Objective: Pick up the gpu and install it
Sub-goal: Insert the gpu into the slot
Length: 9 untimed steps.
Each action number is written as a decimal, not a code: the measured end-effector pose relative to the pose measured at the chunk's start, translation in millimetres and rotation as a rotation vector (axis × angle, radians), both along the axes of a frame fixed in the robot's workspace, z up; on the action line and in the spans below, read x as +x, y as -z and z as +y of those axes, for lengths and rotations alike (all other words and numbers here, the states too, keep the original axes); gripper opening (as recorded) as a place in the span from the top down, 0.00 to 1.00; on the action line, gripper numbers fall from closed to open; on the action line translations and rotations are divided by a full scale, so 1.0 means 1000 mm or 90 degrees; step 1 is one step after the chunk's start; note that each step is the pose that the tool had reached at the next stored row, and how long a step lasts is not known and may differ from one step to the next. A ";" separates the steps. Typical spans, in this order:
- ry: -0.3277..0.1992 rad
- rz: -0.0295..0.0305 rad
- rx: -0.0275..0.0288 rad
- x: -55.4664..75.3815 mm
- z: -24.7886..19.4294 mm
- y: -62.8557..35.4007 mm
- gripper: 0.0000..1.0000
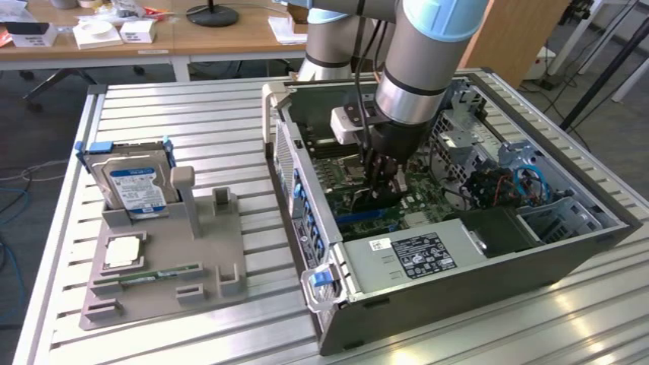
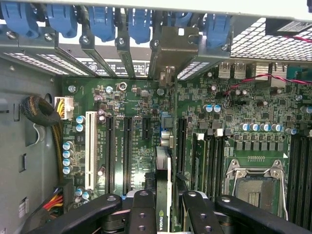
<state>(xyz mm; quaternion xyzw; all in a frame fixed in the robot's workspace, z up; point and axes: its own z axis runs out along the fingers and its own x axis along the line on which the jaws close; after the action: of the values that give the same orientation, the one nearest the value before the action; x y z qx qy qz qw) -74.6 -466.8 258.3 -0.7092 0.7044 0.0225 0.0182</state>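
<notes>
Black fingers [image 2: 141, 214] of the gripper [image 2: 165, 209] pinch the gpu [image 2: 163, 163] from both sides. They hold the card on edge over the green motherboard [image 2: 126, 102] inside the open computer case [image 1: 457, 304]. The card's silvery end bracket [image 2: 171, 46] reaches the rear slot openings beneath the blue clips [image 2: 102, 22]. Whether the card's lower edge sits in a slot cannot be told. On the exterior view's left, the hard drive [image 1: 137, 186] and memory stick [image 1: 152, 275] rest in the grey holder [image 1: 203, 251], well apart from the case.
</notes>
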 end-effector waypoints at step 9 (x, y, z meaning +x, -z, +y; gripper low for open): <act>0.009 0.0000 0.0000 0.000 -0.0003 0.0000 0.74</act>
<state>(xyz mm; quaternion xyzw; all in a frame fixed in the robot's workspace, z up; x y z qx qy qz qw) -74.3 -467.1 258.3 -0.7044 0.7092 0.0223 0.0183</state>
